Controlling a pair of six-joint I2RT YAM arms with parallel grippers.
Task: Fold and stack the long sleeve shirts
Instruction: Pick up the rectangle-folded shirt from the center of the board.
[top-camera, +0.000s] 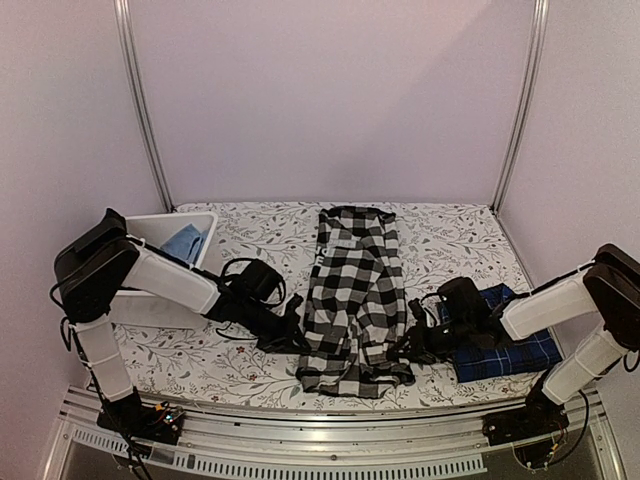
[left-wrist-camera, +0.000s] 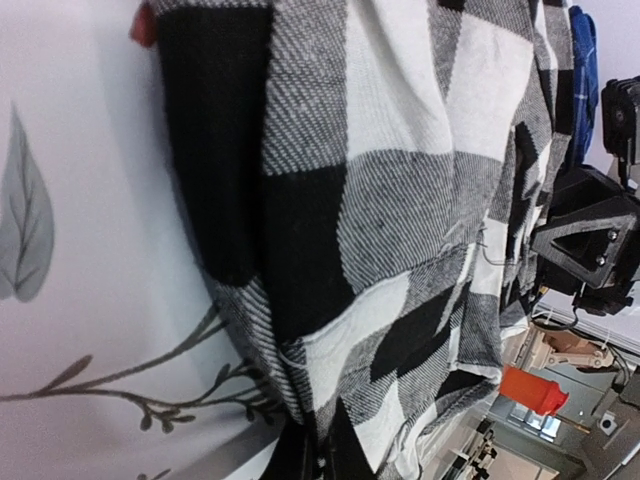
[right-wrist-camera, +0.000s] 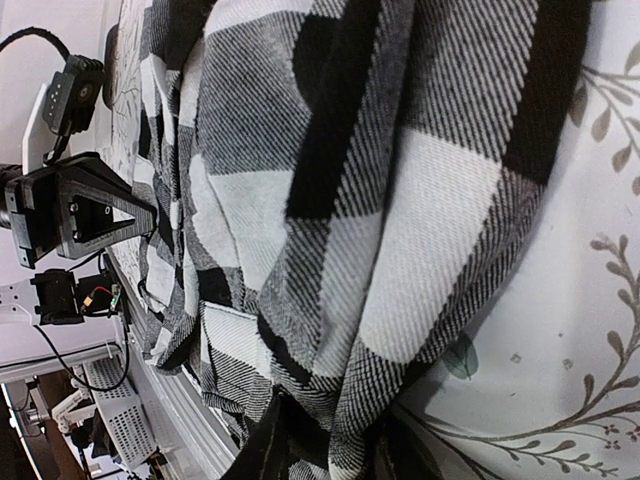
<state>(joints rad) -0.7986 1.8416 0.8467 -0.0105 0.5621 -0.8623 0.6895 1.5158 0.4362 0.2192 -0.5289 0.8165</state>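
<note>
At the far left of the floral-printed tabletop (top-camera: 445, 232) stands a white bin (top-camera: 205, 222) with a light blue cloth (top-camera: 183, 242) inside it. The left arm reaches past the bin's near side, toward the middle of the tabletop. Its left tool (top-camera: 292, 322) sits at the left edge of the black-and-white buffalo check shirt (top-camera: 355, 300). In the left wrist view, the shirt's hem gathers down into the dark fingers at the bottom edge. The tool appears to be pinching that cloth, though little of the fingers shows.

The check shirt lies lengthwise in the middle of the tabletop, collar toward the far side, narrowed and rumpled, with its lower part bunched near the front edge.

On the shirt's right edge, the right tool (top-camera: 413, 345) meets the cloth. The right wrist view shows fabric bunched between its two dark fingers (right-wrist-camera: 268, 440), which are closing on a fold of the shirt. The left tool shows across the cloth in that view.

Further right, the navy plaid shirt (top-camera: 505, 352) lies folded flat on the tabletop, partly beneath the right arm and just beside the check shirt.
</note>
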